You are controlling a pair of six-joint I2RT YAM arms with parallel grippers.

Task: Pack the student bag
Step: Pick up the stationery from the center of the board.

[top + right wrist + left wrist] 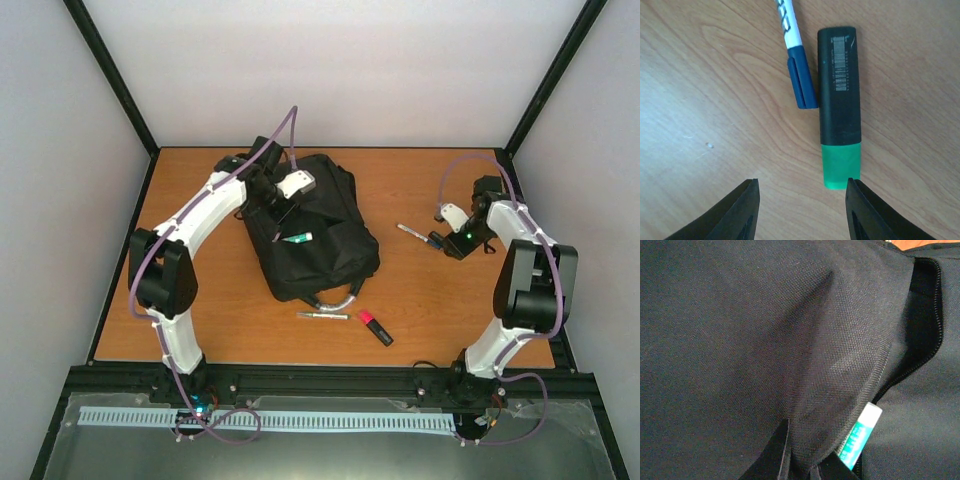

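The student bag (320, 240) lies black and soft at the table's back centre, and its fabric (765, 340) fills the left wrist view. My left gripper (283, 208) (807, 462) is shut, pinching a fold of the bag beside an open zipped pocket. A green-and-white tube (862, 435) (297, 238) pokes out of that pocket. At the right, my right gripper (450, 245) (802, 187) hangs open just above the wood with nothing between its jaws. A black highlighter with a green cap (839, 105) lies just past its right fingertip, next to a blue-capped white pen (796, 60).
A silver pen (322, 315) and a black highlighter with a red cap (375, 327) lie on the table (200, 320) in front of the bag, near its grey loop handle (340, 298). Black frame posts and white walls close in the sides and back.
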